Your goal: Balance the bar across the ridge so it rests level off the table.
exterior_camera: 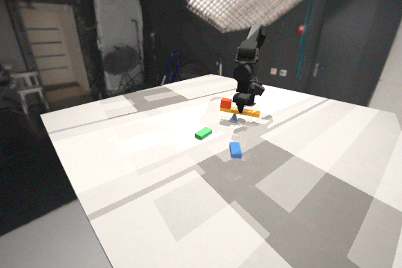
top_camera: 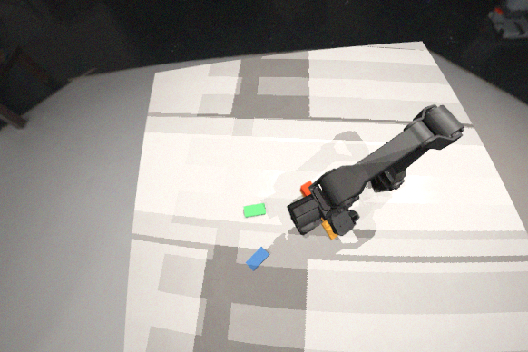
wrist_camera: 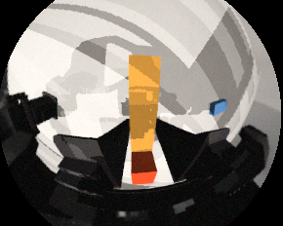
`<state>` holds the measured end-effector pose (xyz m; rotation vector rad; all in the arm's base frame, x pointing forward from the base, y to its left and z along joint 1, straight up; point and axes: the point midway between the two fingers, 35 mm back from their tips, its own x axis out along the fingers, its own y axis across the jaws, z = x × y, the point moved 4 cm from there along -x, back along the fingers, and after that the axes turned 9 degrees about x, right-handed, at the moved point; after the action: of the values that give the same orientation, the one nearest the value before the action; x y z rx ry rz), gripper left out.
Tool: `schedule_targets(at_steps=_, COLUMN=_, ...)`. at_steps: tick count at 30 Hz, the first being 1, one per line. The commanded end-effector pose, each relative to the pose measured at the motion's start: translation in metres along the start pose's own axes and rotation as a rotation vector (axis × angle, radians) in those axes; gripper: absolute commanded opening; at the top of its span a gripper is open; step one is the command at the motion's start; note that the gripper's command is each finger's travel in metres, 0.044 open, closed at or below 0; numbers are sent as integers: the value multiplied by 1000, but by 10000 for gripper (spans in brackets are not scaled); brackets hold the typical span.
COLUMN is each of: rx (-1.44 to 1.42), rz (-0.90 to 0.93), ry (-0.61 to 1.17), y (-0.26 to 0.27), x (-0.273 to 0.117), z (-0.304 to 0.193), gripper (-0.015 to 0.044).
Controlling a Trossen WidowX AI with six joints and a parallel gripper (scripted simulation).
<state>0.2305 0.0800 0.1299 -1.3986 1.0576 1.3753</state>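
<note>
The orange bar (top_camera: 328,229) (exterior_camera: 253,113) (wrist_camera: 144,78) lies across the top of the small blue-grey ridge (exterior_camera: 233,119), close to level, with both ends above the table. A red block (top_camera: 307,189) (exterior_camera: 226,103) (wrist_camera: 143,177) sits on one end of the bar. My gripper (exterior_camera: 240,111) (wrist_camera: 141,122) points down over the bar's middle part, its fingertips against both sides: it is shut on the bar. In the top view the arm covers the bar's middle and the ridge. Whether the bar's underside touches the ridge is too small to tell.
A green block (top_camera: 254,210) (exterior_camera: 203,133) and a blue block (top_camera: 258,259) (exterior_camera: 235,150) (wrist_camera: 218,106) lie on the table (top_camera: 181,183) (exterior_camera: 138,160), apart from the ridge. Patterned shadows cross the table top.
</note>
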Motion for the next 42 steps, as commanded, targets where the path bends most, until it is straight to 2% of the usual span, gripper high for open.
schedule_targets(at_steps=1, rx=0, rz=0, ry=0, y=0, x=0, z=0, gripper=167)
schedule_targets(at_steps=42, rx=0, rz=0, ry=0, y=0, x=0, z=0, gripper=185)
